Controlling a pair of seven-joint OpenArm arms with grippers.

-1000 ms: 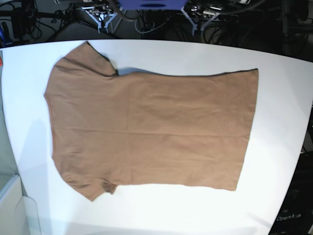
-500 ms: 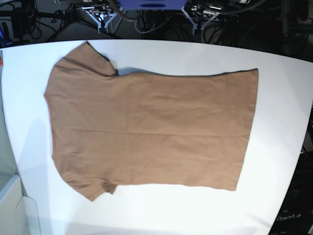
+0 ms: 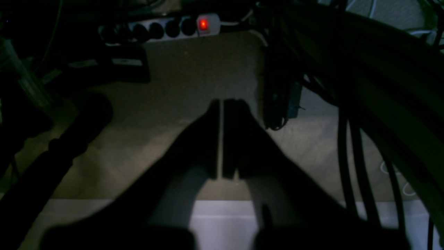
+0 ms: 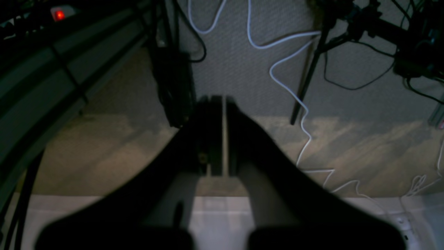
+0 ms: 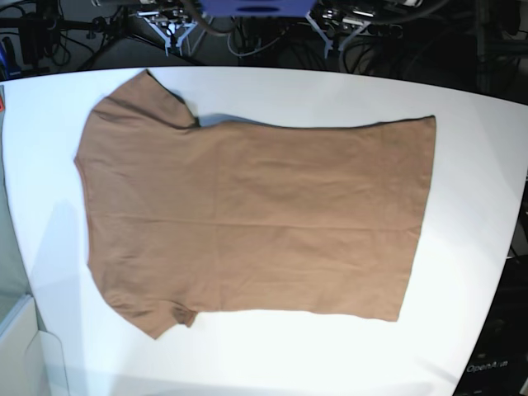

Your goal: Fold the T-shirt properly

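Observation:
The tan-brown T-shirt (image 5: 247,219) lies spread flat on the white table (image 5: 462,247) in the base view. Its shoulders and both short sleeves are at the left and its straight hem is at the right. The neck tag is hidden. Both arms sit back beyond the table's far edge, well clear of the cloth. In the left wrist view my left gripper (image 3: 221,106) is shut with nothing in it, hanging over the floor past the table edge. My right gripper (image 4: 224,101) is likewise shut and empty above the carpet.
A power strip (image 3: 163,27) with a red light lies on the floor, with dark cables (image 3: 347,156) beside it. A white cable (image 4: 288,86) snakes over the carpet. A pale box corner (image 5: 21,346) stands at the table's near left.

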